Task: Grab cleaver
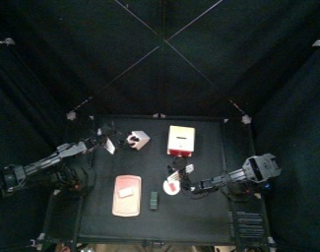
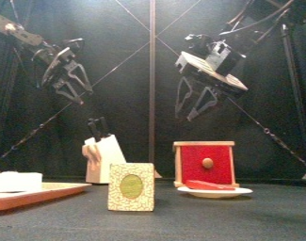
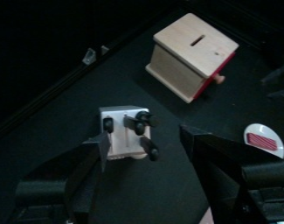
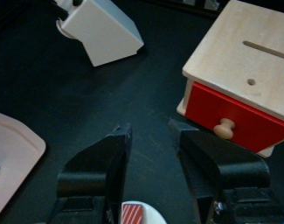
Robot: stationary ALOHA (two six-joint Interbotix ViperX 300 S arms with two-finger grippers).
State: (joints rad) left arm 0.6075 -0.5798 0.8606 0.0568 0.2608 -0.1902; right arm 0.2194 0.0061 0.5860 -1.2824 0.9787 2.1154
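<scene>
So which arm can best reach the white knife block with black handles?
Left. The open left gripper frames the white knife block in its wrist view; the right gripper hangs by the red-fronted wooden box, farther from the block.

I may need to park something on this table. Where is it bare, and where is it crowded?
Bare: the strip along the table's far edge behind the red-and-white box, and the front right corner. Crowded: the middle, where the knife block, pink slab, small plate and both arms sit close together.
</scene>
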